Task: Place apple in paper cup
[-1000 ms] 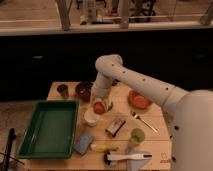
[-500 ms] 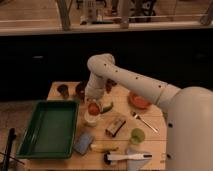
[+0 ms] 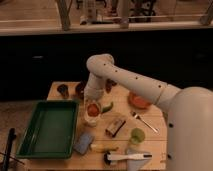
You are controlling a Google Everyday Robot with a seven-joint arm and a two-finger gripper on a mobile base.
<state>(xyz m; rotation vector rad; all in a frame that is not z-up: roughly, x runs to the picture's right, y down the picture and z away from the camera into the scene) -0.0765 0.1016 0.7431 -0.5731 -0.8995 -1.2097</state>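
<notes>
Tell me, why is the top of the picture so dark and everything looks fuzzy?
In the camera view, light falls mainly on the wooden table, while the cabinet front behind sits in deep shadow; the whole view is soft and blurry, so small things lose their edges; the pincer, shut on the apple, hangs right over the paper cup.

White arm of the robot, seen from behind its broad shoulder housing at the lower right. The upper link ran up and leftward to a rounded elbow joint near the centre of the view; from there the forearm dropped almost straight down. The hand (image 3: pixel 93 106) pointed downward at the end of the forearm, low over the tabletop (image 3: pixel 155 141), its two fingers closed together on the apple (image 3: pixel 92 108).
</notes>
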